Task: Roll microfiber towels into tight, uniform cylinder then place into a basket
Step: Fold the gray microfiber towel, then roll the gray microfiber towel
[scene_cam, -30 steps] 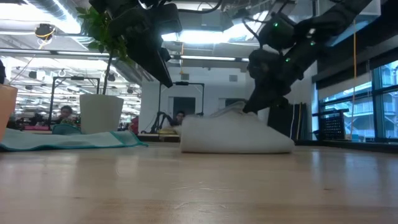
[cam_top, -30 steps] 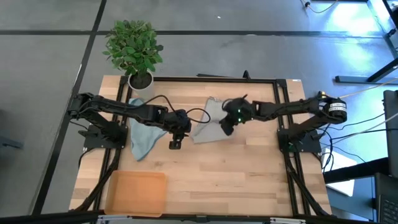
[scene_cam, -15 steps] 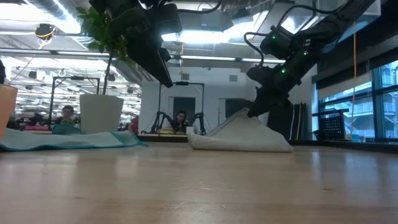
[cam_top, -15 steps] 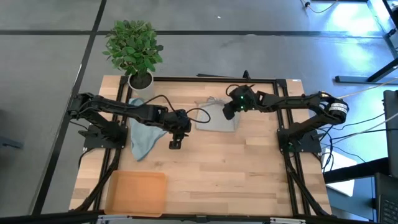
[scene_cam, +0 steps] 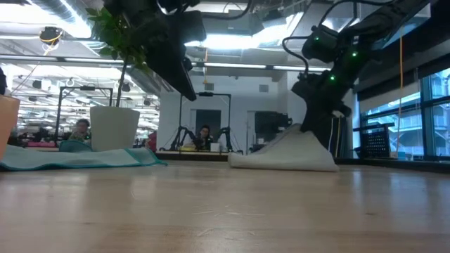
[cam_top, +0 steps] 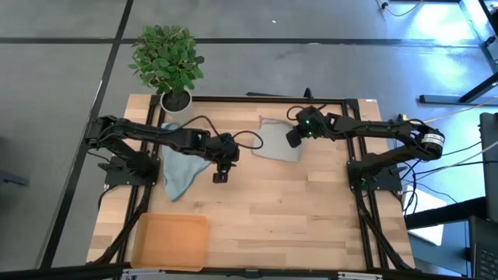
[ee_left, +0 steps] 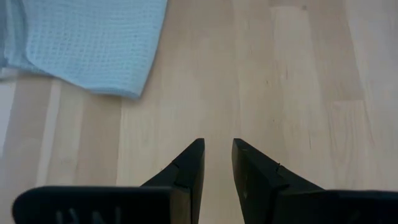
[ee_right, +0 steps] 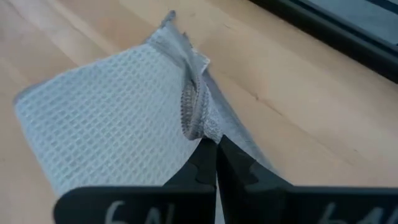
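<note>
— Wooden table [cam_top: 272,210] first: what lies on it?
— The orange-tan basket [cam_top: 171,241] at seven o'clock, the blue-teal towel [cam_top: 180,169] at nine.
— And the grey-green towel [cam_top: 276,141]?
— At twelve, its edge pinched between my right gripper [ee_right: 214,163] fingers, which are pressed together.
— Your left gripper [ee_left: 216,167]?
— Slightly parted over bare wood, holding nothing; the blue-teal towel lies just beside it.

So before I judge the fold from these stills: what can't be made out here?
- Grey towel: its pinched edge is hidden between the right gripper fingers, right wrist view.
- Basket: cut off by the frame in the low view.
- Blue towel: the left arm covers part, high view.
</note>
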Robot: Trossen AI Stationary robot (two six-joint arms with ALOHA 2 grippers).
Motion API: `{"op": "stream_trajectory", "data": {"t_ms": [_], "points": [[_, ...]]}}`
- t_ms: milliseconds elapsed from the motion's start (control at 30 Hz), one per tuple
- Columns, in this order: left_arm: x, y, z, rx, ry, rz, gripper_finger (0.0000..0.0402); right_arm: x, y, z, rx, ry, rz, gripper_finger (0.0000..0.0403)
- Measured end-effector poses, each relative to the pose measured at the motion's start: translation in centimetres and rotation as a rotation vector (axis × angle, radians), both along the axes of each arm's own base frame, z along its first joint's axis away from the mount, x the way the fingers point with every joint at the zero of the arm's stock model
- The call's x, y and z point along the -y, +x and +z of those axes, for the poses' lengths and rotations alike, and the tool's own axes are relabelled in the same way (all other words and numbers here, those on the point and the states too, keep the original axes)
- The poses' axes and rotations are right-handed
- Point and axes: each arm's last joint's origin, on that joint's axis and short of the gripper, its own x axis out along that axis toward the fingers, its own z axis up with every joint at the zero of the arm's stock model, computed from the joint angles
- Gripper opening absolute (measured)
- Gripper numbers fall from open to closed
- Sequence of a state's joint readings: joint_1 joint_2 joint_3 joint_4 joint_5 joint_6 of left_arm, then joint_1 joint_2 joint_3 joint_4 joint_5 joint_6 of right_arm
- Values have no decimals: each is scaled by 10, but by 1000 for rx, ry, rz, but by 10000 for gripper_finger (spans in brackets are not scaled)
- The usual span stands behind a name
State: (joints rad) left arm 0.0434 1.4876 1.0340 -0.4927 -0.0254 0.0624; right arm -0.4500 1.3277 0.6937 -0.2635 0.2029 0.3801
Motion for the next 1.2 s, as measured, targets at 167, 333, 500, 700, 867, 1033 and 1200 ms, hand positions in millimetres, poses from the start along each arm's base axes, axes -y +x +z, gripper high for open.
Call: {"op": "stream_trajectory", "data": {"t_ms": [167, 333, 500, 700, 867, 1033, 1200], "points": [[-3, 0, 0, 0, -1, 10, 74, -4, -1, -2, 6, 90, 60, 20], [-3, 0, 0, 6, 0, 10, 74, -4, -2, -3, 12, 117, 25, 53], [-3, 1, 1, 11, 0, 10, 74, -4, -3, -4, 4, 119, 8, 95], [-4, 5, 0, 46, 1, 14, 74, -6, 2, 2, 61, 195, 79, 145], [-18, 25, -13, 122, 5, 54, 74, -19, 6, 1, 91, 344, 255, 153], [-39, 49, -44, 161, 11, 109, 74, -30, 2, -5, -25, 353, 256, 153], [-56, 63, -71, 198, 18, 147, 74, -34, 4, -12, -68, 379, 224, 154]]}}
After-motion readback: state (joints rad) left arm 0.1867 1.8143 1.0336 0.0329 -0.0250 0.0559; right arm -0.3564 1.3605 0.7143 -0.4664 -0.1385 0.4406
